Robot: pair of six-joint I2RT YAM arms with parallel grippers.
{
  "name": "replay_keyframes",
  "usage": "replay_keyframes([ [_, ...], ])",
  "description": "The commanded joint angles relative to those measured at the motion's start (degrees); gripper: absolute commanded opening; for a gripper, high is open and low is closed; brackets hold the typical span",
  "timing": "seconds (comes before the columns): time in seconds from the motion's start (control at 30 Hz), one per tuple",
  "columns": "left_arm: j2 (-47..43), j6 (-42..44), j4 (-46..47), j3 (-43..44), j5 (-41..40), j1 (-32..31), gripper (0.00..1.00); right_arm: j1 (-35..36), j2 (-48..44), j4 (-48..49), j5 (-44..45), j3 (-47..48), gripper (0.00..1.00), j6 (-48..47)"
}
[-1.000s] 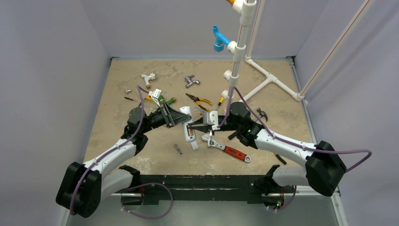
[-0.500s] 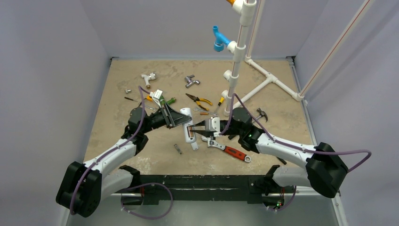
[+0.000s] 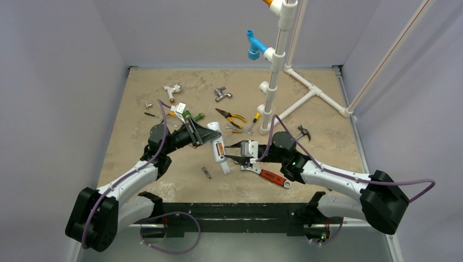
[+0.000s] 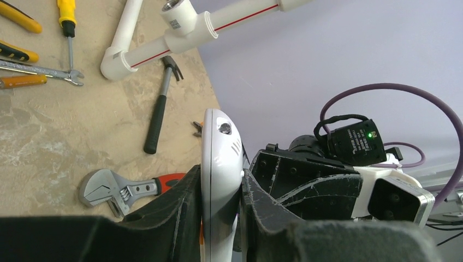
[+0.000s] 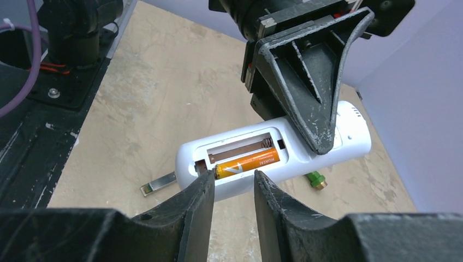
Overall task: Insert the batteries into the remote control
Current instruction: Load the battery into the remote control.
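Note:
My left gripper (image 3: 210, 137) is shut on the white remote control (image 3: 218, 147) and holds it above the table, back side up with the battery bay uncovered. In the left wrist view the remote control (image 4: 221, 153) stands edge-on between the black fingers (image 4: 180, 213). One orange battery (image 5: 248, 162) lies in the nearer slot; the slot beside it is bare, its spring showing. My right gripper (image 5: 233, 183) is open and holds nothing, its tips just short of the remote control (image 5: 338, 143). A second small orange cylinder (image 3: 236, 131) lies on the table by a spanner.
A loose white cover piece (image 3: 225, 168) and a small grey metal piece (image 3: 206, 172) lie under the remote. A red-handled adjustable wrench (image 3: 267, 174) is below my right gripper. Pliers (image 3: 230, 115), a hammer (image 3: 303, 132) and a white pipe frame (image 3: 273, 82) stand farther back.
My right gripper has opened and drawn back to the right from the remote, leaving the orange battery in its slot. The left gripper keeps hold of the remote.

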Motion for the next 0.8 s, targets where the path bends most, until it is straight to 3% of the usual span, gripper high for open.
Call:
replay_keyframes([
  [0.0,-1.4,-2.0,7.3,4.0,1.7,-0.2,0.00,-0.3,-2.9,-2.8,4.0,-1.6,0.34,4.1],
  [0.17,-1.4,-0.9,6.5,4.1,1.6,-0.1,0.00,-0.3,-8.9,0.3,7.1,-0.7,0.38,14.5],
  [0.3,-1.5,0.6,6.7,4.3,1.8,-0.2,0.00,-0.3,-10.1,-0.5,16.8,1.6,0.45,28.1],
  [0.47,-1.7,1.8,9.8,3.9,2.6,-0.2,0.00,-0.7,-6.4,-20.1,26.3,14.2,0.50,48.1],
  [0.53,-1.9,1.9,11.3,3.6,2.7,-0.2,0.00,-0.7,-4.5,-23.3,26.0,16.0,0.53,53.5],
  [0.77,-1.7,2.2,12.8,3.7,3.0,-0.2,0.00,-0.7,-1.9,-14.0,19.0,13.1,0.63,64.9],
])
